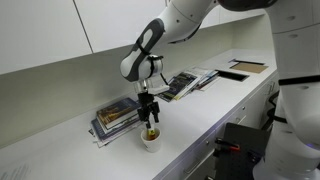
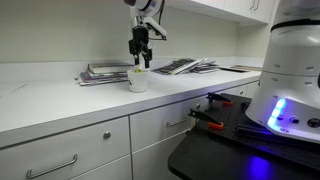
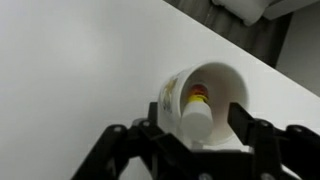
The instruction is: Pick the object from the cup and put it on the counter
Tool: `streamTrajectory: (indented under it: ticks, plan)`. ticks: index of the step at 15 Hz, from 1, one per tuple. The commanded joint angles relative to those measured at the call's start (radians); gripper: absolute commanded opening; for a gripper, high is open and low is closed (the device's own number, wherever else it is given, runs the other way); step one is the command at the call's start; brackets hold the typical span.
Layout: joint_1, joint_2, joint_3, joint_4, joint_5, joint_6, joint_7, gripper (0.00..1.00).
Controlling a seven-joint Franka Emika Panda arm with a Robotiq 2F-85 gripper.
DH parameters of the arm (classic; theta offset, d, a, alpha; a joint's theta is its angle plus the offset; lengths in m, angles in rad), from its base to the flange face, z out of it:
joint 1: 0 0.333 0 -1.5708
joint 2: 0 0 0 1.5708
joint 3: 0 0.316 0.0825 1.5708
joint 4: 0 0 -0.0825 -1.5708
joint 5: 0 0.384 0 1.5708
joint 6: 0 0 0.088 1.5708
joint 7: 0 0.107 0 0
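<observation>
Object (image 3: pixel 197 108) is sitting inside the cup (image 3: pixel 225 82), showing yellow and reddish tones in the wrist view. In an exterior view the cup is standing on the counter (image 1: pixel 205 112), with a stack of books (image 1: pixel 118 116) lying at its ten o'clock. The gripper (image 1: pixel 150 121) is hanging at the cup's twelve o'clock, its fingers (image 3: pixel 246 126) standing apart, one at either side of the rim, clasping nothing.

The arm (image 1: pixel 150 45) comes in from two o'clock in an exterior view, its end effector (image 1: pixel 150 117) pointing down at a tilt, jaws spread wide.
</observation>
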Motion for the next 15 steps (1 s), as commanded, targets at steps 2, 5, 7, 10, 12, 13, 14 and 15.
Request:
streamTrajectory:
  ticks: [2,5,7,10,12,13,14,15]
  plan:
    - [-0.026,0.063,0.048,0.069,0.023,-0.001,-0.038,0.49]
    - [-0.026,0.076,0.064,0.084,0.013,0.002,-0.047,0.26]
    - [-0.023,0.07,0.065,0.088,-0.002,-0.003,-0.041,0.1]
    - [-0.017,0.047,0.06,0.083,-0.032,0.001,-0.033,0.0]
    - [-0.018,0.035,0.061,0.083,-0.045,-0.006,-0.04,0.0]
    - [-0.017,0.03,0.061,0.082,-0.049,-0.01,-0.041,0.26]
    - [-0.018,0.026,0.062,0.081,-0.049,-0.013,-0.045,0.27]
    - [-0.02,0.024,0.064,0.078,-0.045,-0.017,-0.056,0.32]
